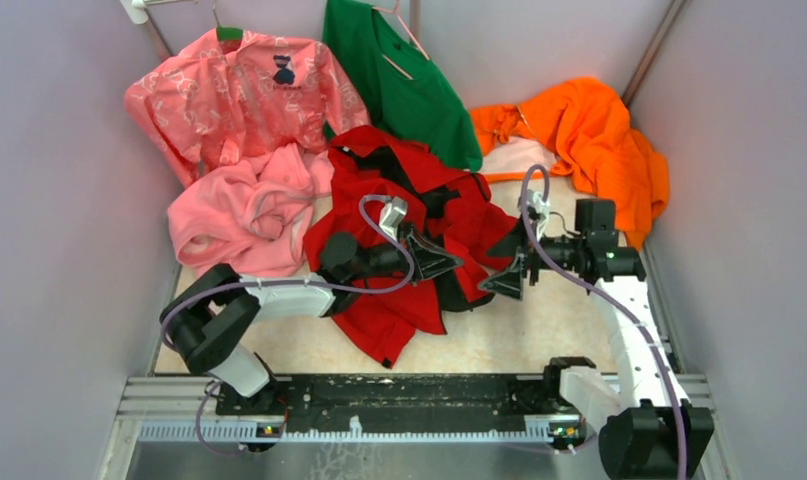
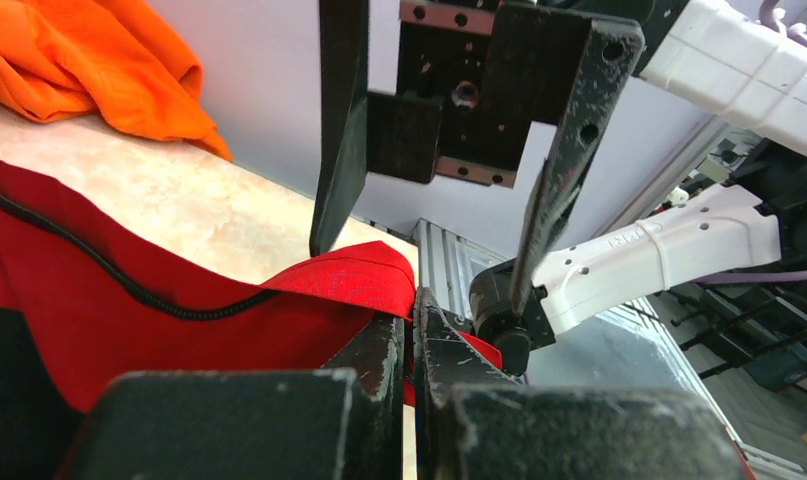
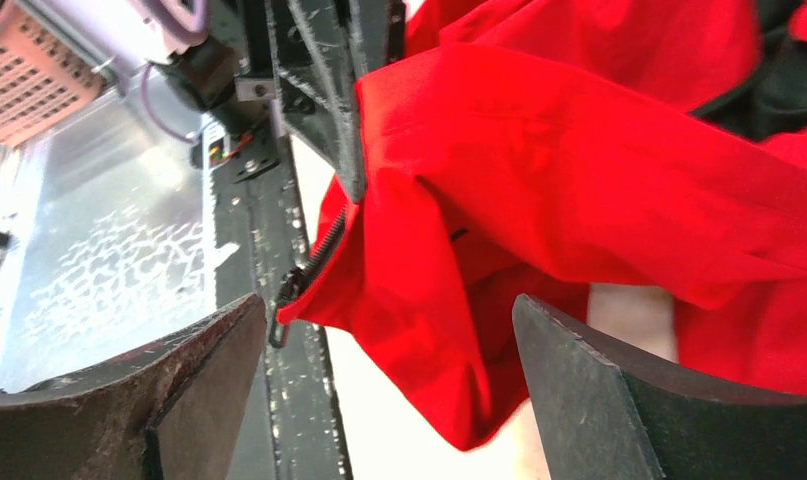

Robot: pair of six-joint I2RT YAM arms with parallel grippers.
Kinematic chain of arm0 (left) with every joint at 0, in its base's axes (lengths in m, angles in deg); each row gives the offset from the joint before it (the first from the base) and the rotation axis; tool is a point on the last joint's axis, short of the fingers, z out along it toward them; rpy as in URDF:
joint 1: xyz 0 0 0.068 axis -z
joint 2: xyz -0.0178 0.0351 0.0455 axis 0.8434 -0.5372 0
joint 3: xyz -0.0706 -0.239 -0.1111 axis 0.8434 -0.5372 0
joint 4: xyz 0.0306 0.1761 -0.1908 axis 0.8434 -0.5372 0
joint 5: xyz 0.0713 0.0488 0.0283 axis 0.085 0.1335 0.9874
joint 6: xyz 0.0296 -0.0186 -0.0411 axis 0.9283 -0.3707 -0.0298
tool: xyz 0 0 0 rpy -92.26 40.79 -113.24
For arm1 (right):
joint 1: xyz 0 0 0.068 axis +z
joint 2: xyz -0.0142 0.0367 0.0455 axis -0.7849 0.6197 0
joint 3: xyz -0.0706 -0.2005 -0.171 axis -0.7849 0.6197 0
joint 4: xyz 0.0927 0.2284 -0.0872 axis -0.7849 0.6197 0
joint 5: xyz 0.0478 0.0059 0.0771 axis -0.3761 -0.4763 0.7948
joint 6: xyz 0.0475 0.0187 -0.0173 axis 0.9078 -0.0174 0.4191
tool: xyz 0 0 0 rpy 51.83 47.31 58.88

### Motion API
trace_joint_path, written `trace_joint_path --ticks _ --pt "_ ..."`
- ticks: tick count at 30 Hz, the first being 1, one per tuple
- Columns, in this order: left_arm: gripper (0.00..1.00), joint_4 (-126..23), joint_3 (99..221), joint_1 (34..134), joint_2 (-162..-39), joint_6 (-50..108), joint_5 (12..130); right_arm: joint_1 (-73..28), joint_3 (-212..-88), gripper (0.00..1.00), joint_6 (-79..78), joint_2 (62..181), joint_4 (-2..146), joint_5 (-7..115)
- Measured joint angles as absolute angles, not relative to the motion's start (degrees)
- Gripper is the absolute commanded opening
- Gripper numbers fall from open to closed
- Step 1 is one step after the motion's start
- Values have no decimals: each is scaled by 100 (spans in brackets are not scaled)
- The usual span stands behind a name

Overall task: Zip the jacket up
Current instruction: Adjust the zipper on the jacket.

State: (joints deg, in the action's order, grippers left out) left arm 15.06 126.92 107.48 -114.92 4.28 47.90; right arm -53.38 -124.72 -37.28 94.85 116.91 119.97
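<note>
The red jacket (image 1: 409, 235) lies crumpled in the middle of the table, with dark lining showing. My left gripper (image 1: 455, 263) is shut on its lifted red edge (image 2: 359, 275), and the dark zipper (image 2: 129, 287) runs leftwards from there. My right gripper (image 1: 501, 280) faces the left one from close by and stands open. In the right wrist view a jacket corner (image 3: 449, 330) hangs between the right gripper's (image 3: 389, 302) spread fingers without touching them. The zipper slider (image 3: 282, 297) dangles at that corner's left edge.
A pink fleece garment (image 1: 244, 215) lies left of the jacket. A patterned pink shirt (image 1: 239, 90) and a green garment (image 1: 404, 80) lie behind. An orange garment (image 1: 589, 140) is heaped at the back right. Grey walls close in both sides. The metal rail (image 1: 409, 395) runs along the near edge.
</note>
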Motion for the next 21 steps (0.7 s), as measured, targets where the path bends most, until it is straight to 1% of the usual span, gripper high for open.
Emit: trace_joint_path --ticks 1,5,16,18,20,21 --pt "0 1611 12690 10748 -11538 395 4776 -5216 -12418 98 -3564 9485 11579 11960" --pt "0 1902 12677 10748 -11678 297 4722 -4656 -12085 98 -2880 9496 11063 11746" --pt "0 2138 12644 10748 -11713 214 4669 -4475 -11823 98 -1886 9920 10121 11669" --pt "0 2168 12644 10748 -11728 190 4652 -4429 -11823 93 -1827 10027 9988 11687" --pt "0 2186 12644 10748 -11746 161 4643 -4359 -11823 82 -1735 10117 9870 11731" --pt "0 2199 12644 10748 -11754 144 4632 -4333 -11821 74 -1696 10145 9809 11761"
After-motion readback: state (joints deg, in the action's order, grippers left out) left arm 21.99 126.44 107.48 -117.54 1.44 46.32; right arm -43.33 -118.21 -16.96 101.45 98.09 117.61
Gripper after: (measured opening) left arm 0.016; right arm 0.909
